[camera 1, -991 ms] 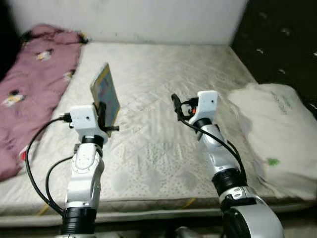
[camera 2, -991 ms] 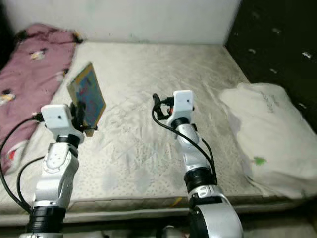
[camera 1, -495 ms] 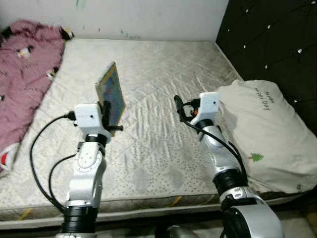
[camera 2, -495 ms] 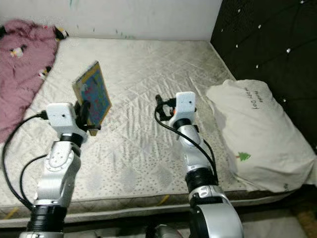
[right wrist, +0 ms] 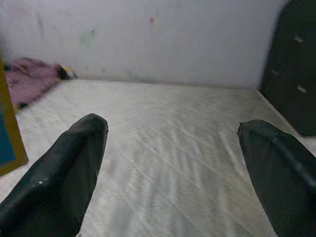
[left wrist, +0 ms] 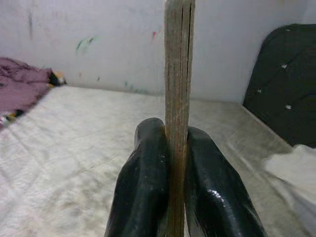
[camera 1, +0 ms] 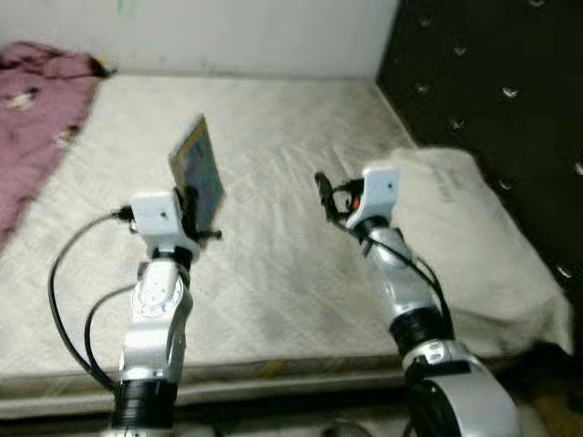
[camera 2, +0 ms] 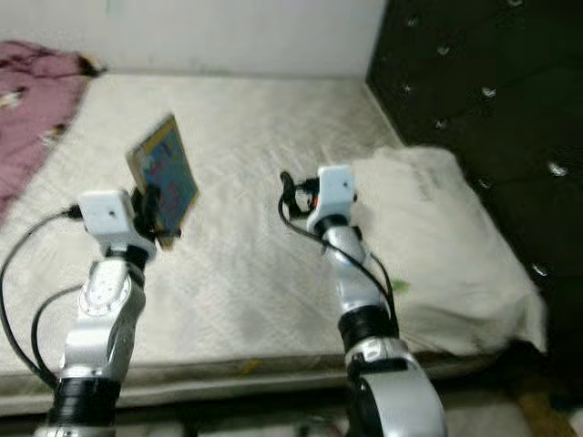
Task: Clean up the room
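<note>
I've got the thin, flat picture book with the blue and yellow cover standing upright in my left gripper, both black fingers pinched tight against its worn cardboard edge. It's held up in the air above the bare off-white quilted mattress, touching nothing else. My right gripper is raised over the middle of the mattress, well apart from the book, its two fingers spread wide with nothing between them. Just to the right of that arm lies a plump cream pillow against the black tufted headboard. Over at the far left edge of the mattress there's a crumpled pink blanket with small printed figures. A plain white wall runs behind the bed. The head views are a bit blurred.
</note>
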Robot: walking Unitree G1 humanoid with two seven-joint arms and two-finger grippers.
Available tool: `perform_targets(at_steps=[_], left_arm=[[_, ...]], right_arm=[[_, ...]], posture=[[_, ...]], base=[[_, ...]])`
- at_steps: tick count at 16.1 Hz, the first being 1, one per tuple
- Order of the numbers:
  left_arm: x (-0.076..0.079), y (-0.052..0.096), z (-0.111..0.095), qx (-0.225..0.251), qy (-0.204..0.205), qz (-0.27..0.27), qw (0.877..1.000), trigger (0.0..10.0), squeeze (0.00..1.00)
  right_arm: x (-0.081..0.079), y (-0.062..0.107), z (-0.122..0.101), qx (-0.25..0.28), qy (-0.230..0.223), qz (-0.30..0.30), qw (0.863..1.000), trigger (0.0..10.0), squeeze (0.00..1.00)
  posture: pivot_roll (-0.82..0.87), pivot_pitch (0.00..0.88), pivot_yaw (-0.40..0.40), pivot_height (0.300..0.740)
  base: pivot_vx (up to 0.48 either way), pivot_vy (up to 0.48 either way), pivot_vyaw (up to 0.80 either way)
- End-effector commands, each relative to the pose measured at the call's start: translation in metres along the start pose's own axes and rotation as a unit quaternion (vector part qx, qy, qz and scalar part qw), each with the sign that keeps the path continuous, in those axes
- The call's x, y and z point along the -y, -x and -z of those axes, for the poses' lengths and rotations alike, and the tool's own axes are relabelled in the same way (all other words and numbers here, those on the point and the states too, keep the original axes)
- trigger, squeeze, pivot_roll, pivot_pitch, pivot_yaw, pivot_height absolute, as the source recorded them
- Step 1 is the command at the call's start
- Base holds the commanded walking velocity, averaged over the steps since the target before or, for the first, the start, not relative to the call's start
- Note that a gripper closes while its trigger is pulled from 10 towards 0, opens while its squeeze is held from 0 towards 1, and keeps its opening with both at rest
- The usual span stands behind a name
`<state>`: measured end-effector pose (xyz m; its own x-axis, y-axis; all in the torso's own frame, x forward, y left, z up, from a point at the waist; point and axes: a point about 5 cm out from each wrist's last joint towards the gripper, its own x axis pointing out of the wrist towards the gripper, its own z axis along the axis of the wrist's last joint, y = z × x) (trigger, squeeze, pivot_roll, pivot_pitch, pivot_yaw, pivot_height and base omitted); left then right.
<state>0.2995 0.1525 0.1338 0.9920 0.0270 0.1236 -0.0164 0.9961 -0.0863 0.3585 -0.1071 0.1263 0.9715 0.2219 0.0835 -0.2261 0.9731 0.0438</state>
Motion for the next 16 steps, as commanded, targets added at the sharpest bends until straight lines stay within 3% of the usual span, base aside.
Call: perform_targets(at_steps=[1,16], left_arm=[[0.0087,-0.0019,-0.0074,0.018,0.007,0.017,1.0,10.0,0.0],[0.0064,-0.0027,-0.0086,0.025,0.012,0.004,1.0,10.0,0.0]], right_arm=[[0.0051,0.0013,0.0018,-0.004,0.002,0.008,1.0,10.0,0.0],[0.0049,0.0006,0.0021,-0.006,0.003,0.007,1.0,10.0,0.0]], posture=[[0.03,0.0,-0.043,0.74],[0.03,0.0,-0.048,0.74]], base=[[0.0,-0.311,0.0],[0.0,0.0,0.0]])
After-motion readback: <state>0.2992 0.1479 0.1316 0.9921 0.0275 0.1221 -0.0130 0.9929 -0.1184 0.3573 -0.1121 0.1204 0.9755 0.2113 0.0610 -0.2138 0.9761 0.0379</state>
